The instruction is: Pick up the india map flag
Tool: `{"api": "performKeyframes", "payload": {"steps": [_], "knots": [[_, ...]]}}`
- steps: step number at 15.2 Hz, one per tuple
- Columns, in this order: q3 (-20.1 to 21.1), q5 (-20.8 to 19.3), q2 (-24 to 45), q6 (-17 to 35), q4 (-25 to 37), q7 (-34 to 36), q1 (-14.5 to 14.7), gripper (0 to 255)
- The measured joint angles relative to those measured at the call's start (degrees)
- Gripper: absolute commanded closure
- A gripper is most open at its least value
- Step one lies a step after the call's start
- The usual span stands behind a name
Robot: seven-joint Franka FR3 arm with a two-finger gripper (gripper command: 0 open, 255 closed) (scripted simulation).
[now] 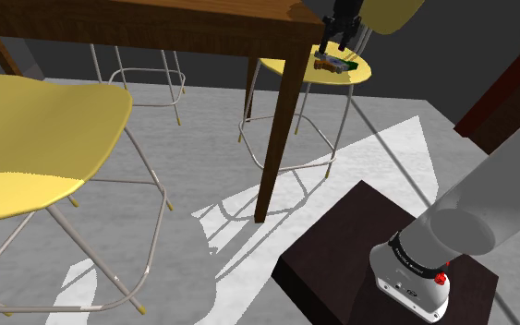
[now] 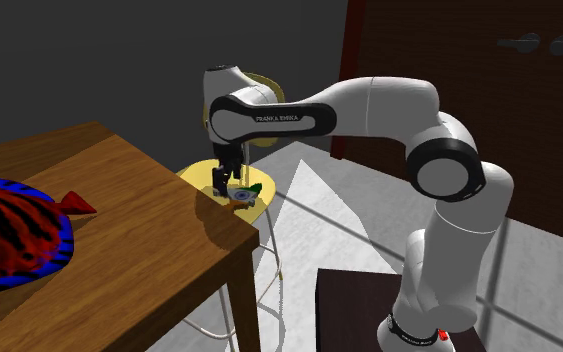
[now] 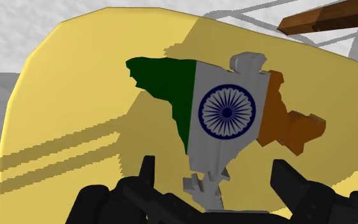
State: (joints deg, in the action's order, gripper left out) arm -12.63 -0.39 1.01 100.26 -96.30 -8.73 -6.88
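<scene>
A white Franka arm reaches out from its stand and points its black gripper (image 3: 214, 173) straight down at a round yellow chair seat (image 3: 75, 95). Directly below the gripper, flat on that seat, lies the india map flag (image 3: 225, 111). It is a cut-out in the outline of India with green, white and orange bands and a dark blue wheel on the white middle.

The gripper is spread wide and holds nothing. Its two fingers (image 3: 147, 178) stand on either side of the map's narrow north-eastern tip without touching it. That placement looks deliberate, since the tip is a slim part and probably the easiest to close on.

In the shoulder view the gripper (image 1: 333, 51) hangs just above the flag (image 1: 333, 64). The chair seat (image 1: 359, 72) sits beside the corner of a brown wooden table (image 1: 248, 28).

In the second exterior view the gripper (image 2: 231, 180) is low over the flag (image 2: 241, 192), and the yellow seat (image 2: 199, 172) is tucked against the table (image 2: 119, 220). The arm seems to arch over so that it stays clear of the table corner.

The flag lies flat and thin, so the gripper will likely need to go lower before it closes.
</scene>
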Motion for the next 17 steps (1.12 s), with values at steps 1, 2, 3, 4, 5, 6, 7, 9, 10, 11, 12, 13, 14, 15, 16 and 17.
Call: {"api": "performKeyframes", "payload": {"steps": [1, 2, 3, 4, 5, 6, 7, 9, 10, 11, 12, 13, 14, 15, 16, 17], "knots": [[0.0, 0.0, -0.2, 0.7, -0.9, 0.0, 0.0, 0], [0.0, 0.0, 0.0, 1.5, -1.5, 0.1, 0.0, 0], [0.0, 0.0, -0.1, 2.1, -2.2, 0.0, 0.0, 0], [0.0, 0.0, -0.2, 2.4, -2.4, 0.0, 0.0, 255], [0.1, 0.1, -0.4, 2.6, -2.4, 0.0, 0.1, 255], [0.1, 0.1, -0.3, 2.5, -2.2, 0.1, 0.1, 255], [0.1, 0.1, -0.1, 2.5, -2.2, 0.1, 0.1, 255], [0.1, 0.0, -0.1, 2.5, -2.2, 0.2, 0.1, 255], [0.1, 0.0, -0.1, 2.5, -2.2, 0.2, 0.1, 255], [0.1, 0.0, -0.1, 2.5, -2.2, 0.2, 0.1, 255], [0.1, 0.0, -0.1, 2.4, -2.1, 0.2, 0.1, 255], [0.1, 0.0, 0.0, 2.3, -2.0, 0.2, 0.1, 255], [0.1, 0.0, -0.2, 2.6, -2.4, 0.1, 0.1, 255], [0.1, 0.0, -0.3, 2.4, -2.3, 0.1, 0.1, 255], [0.0, 0.0, -0.1, 1.8, -1.7, 0.0, 0.0, 255], [0.0, 0.0, -0.1, 1.1, -1.1, 0.0, 0.0, 255]]}}
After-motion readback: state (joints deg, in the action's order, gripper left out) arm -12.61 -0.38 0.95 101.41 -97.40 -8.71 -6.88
